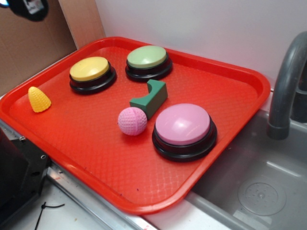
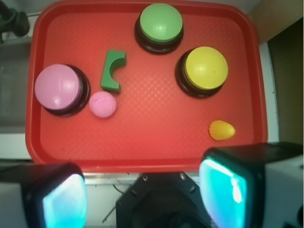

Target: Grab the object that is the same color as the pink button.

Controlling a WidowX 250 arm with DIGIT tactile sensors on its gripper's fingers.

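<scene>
1. Red plastic tray [image 1: 225, 158] is carrying everything; its textured floor is lying beside a grey sink [image 1: 268, 191] with a grey faucet [image 1: 288, 81].
2. Pink dimpled ball [image 1: 132, 120] is sitting near the tray's middle, just beside the pink button [image 1: 184, 129] and close to the green notched block [image 1: 150, 97]. Whether it is touching either one cannot be told. Being round, it is showing no long axis and no heading.
3. Pink button is sitting toward the tray edge nearest the sink, dome up on a black base.
4. Yellow-topped button [image 1: 92, 73] and green-topped button [image 1: 147, 61] are sitting side by side along the far edge.
5. Yellow bumpy cone [image 1: 38, 99] is lying by the tray's left edge, well apart from the ball.
6. Gripper [image 2: 142, 199] is hovering off the tray's near edge in the wrist view, fingers [image 2: 64, 202] spread wide, pinching nothing.
7. No readable writing or labels are showing.
</scene>
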